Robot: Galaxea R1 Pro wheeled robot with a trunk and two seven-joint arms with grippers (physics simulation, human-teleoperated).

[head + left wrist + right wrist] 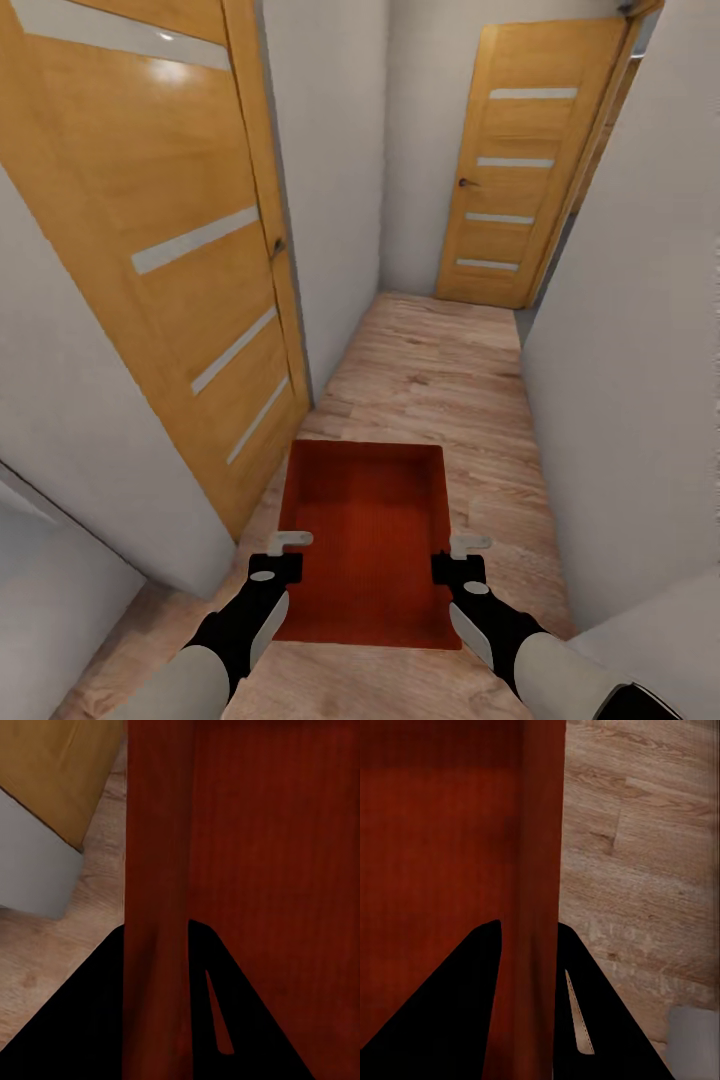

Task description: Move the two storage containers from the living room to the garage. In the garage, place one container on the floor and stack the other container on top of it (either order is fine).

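An orange-red storage container [368,520] is held at 6 o'clock above the wood-plank floor [440,370]; its side walls are gripped by left gripper [283,556] and right gripper [462,560] jaws.

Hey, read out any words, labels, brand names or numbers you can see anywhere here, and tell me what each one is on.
There are none to read.
The storage container, held by the left gripper and right gripper, is plain orange-red, with no label.
The near wooden door and the far wooden door carry only pale horizontal strips, no lettering.
The walls and the wood-plank floor are unmarked.
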